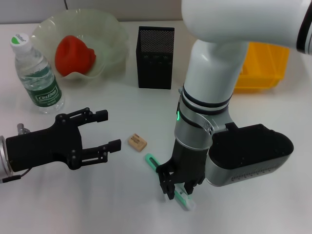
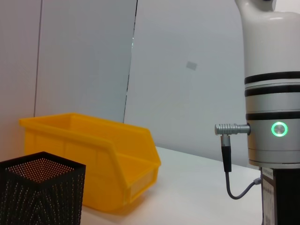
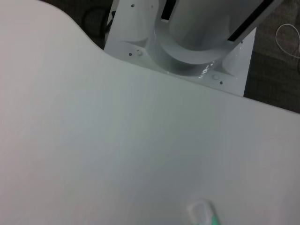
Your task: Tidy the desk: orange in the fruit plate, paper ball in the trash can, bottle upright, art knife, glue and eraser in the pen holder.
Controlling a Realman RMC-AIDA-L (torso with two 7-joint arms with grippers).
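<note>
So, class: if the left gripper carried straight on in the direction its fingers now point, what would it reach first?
The left gripper is open and points across the table toward the robot's right. The eraser lies first in that line, with the right gripper and green art knife beyond. Its height above the table is unclear, so it might pass over the eraser.

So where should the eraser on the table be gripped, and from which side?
Take the eraser from straight above, fingers across its short width. It lies flat as a low block on the table, open on all sides; the open left gripper is nearest.
</note>
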